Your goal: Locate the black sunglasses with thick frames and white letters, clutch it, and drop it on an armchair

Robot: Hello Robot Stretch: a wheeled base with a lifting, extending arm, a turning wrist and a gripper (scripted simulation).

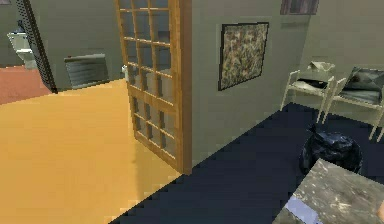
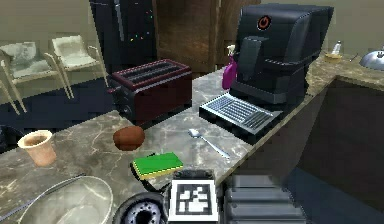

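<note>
Two pale armchairs stand against the wall at the forward view's right; the same pair shows at the arm side view's left. At the arm side view's bottom edge sits a white square with black marks, and left of it the gripper's dark body, low over the stone countertop. Its far end is cut off by the picture's edge, so I cannot tell whether it holds anything.
On the counter: a dark red toaster, a black coffee machine, a pink bottle, a cup, a brown lump, a green sponge, a spoon and a metal bowl. A glass-paned door and a black bag lie ahead.
</note>
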